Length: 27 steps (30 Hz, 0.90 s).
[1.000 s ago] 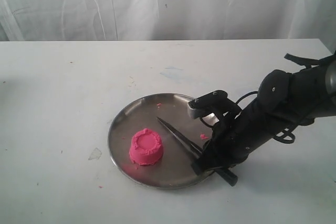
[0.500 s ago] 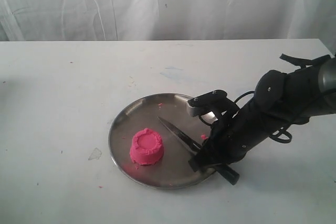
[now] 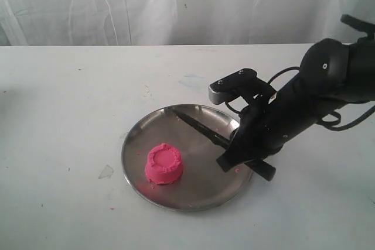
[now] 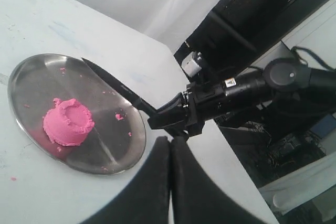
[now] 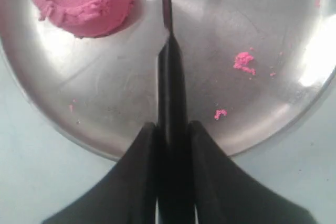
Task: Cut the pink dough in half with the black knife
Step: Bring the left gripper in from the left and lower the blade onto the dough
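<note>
We have lifted the black knife (image 3: 196,126), clamped in our right gripper (image 5: 170,135), beside the pink dough (image 3: 163,164) (still uncut).

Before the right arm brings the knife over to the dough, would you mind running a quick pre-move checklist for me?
1. Knife held: ok. The right gripper is closed on the handle of the black knife.
2. Dough whole and standing on the steel plate: ok. The pink dough is one uncut lump.
3. Blade over the dough: not ok. The blade lies off to one side of the lump, clear of it.
4. Path between blade and dough: ok. Only small pink crumbs lie on the plate.
5. Left gripper out of the way: ok. It hangs closed and empty, off the plate.
</note>
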{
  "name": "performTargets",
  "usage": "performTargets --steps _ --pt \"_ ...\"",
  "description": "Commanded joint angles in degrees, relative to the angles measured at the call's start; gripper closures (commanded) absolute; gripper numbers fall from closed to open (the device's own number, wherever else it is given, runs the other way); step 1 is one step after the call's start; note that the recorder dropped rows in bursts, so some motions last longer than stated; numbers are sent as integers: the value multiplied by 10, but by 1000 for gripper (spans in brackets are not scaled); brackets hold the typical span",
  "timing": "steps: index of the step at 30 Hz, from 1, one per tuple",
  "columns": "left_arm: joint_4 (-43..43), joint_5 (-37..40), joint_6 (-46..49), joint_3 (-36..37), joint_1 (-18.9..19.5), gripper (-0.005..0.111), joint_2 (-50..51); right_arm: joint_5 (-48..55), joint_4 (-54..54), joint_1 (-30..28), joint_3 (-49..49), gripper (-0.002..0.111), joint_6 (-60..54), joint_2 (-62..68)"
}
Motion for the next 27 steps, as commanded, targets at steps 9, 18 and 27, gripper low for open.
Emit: performTargets --steps 9,18,27 --pt "61 23 181 -134 -1 107 271 75 -214 124 -72 108 174 -7" --pt "-116 -40 384 -228 -2 107 587 35 -221 135 -72 108 218 33" --pt "-190 -123 525 -291 -74 107 744 19 -223 135 -72 108 218 60"
